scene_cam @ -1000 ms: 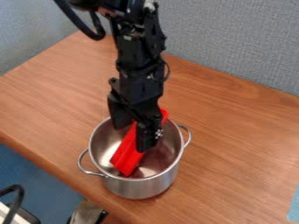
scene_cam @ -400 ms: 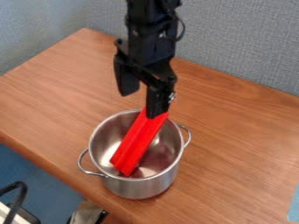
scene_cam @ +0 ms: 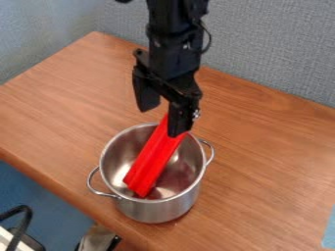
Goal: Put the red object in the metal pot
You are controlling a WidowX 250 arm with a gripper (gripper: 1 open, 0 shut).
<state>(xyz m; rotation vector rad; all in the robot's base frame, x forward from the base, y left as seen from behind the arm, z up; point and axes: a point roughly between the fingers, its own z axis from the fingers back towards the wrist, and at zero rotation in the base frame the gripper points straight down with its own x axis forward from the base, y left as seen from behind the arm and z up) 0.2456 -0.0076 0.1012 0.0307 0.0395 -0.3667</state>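
One red object (scene_cam: 157, 157) leans inside the metal pot (scene_cam: 118, 196) — gripper (scene_cam: 164, 101) open above.

The red object (scene_cam: 157, 159) is coloured bright, plain red. The metal pot (scene_cam: 120, 194) is seen as shiny silver, the table (scene_cam: 59, 93) as reddish-brown wood grain

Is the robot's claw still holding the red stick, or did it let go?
It let go. The gripper is open above the metal pot, and the red object leans inside it, lower end on the bottom, upper end near the rim.
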